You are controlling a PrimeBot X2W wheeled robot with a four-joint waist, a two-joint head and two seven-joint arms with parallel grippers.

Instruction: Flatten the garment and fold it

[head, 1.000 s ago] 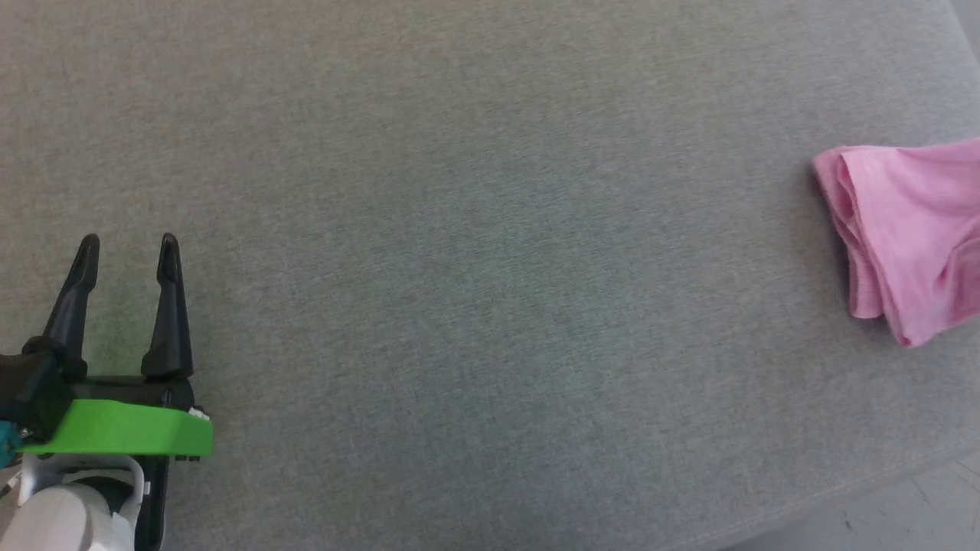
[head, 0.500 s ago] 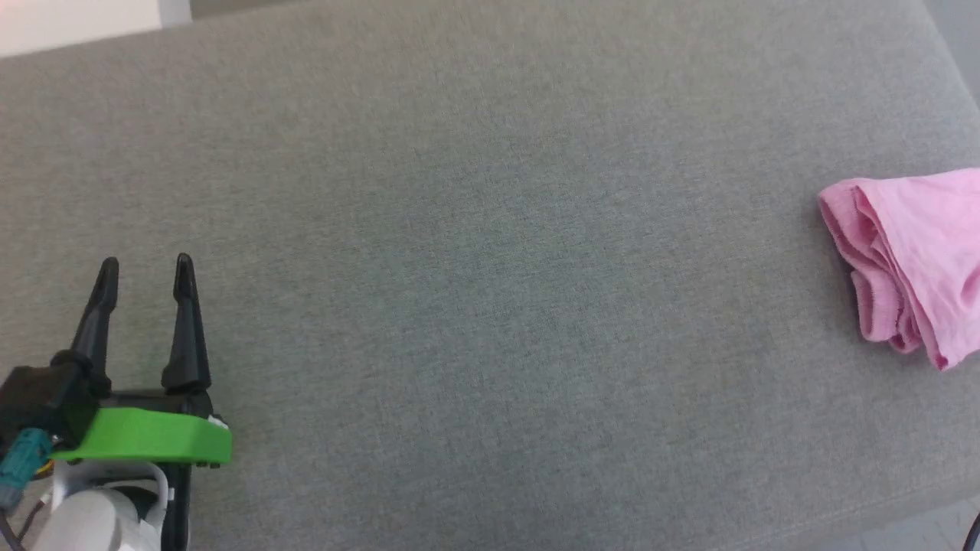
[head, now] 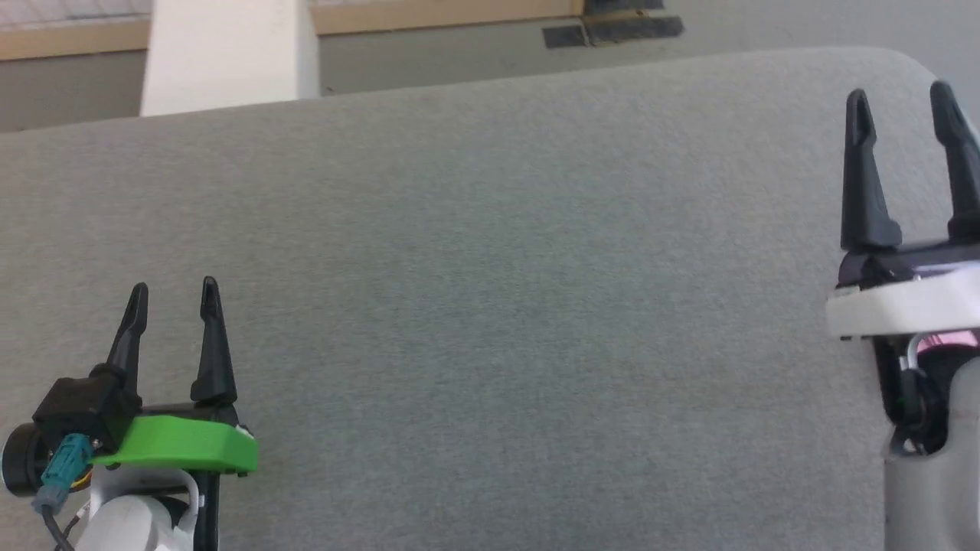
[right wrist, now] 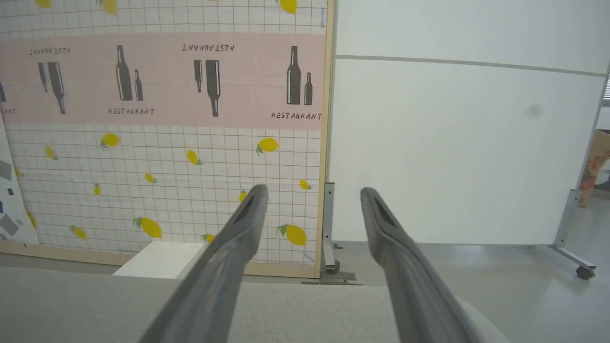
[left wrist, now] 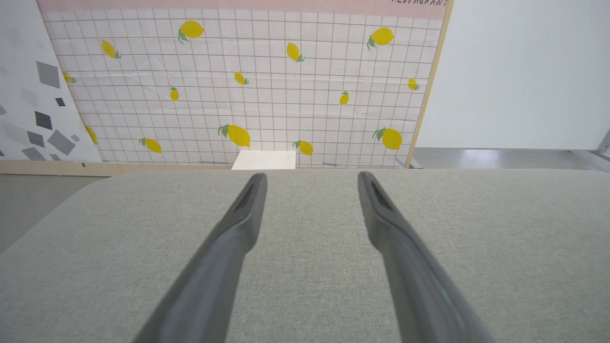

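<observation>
Left gripper point(head: 174, 285) and right gripper point(head: 899, 89) both spread wide, holding nothing, above grey cushion point(head: 490, 268). Garment point(head: 945, 341): pink sliver peeking behind right wrist. Risk: reaching half-blind there could bunch fabric, or miss

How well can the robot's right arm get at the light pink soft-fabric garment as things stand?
Probably, after drawing back. A sliver of the garment shows under the wrist of the right gripper, whose open fingers point beyond it over the grey fabric surface. Nothing else looks in the way.
</observation>
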